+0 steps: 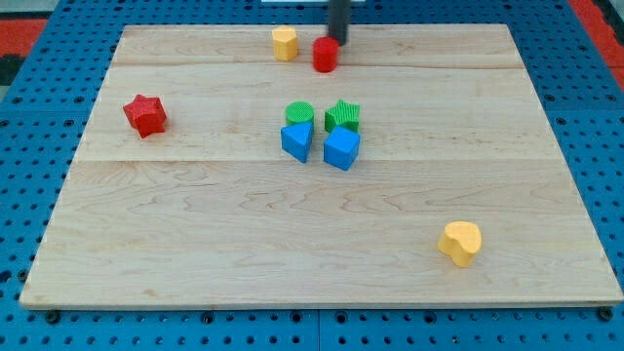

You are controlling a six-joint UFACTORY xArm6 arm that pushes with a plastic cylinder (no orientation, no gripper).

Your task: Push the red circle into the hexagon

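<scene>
The red circle [325, 55] stands near the view's top, on the wooden board [195, 244]. The yellow hexagon [285, 43] stands just to its left, a small gap apart. My tip [338, 40] is at the red circle's upper right edge, touching or nearly touching it. The rod comes down from the view's top.
A red star [145, 115] lies at the left. A green circle [299, 113], a green star [343, 115], a blue triangle [297, 141] and a blue cube [341, 149] cluster in the middle. A yellow heart [460, 243] lies at the lower right.
</scene>
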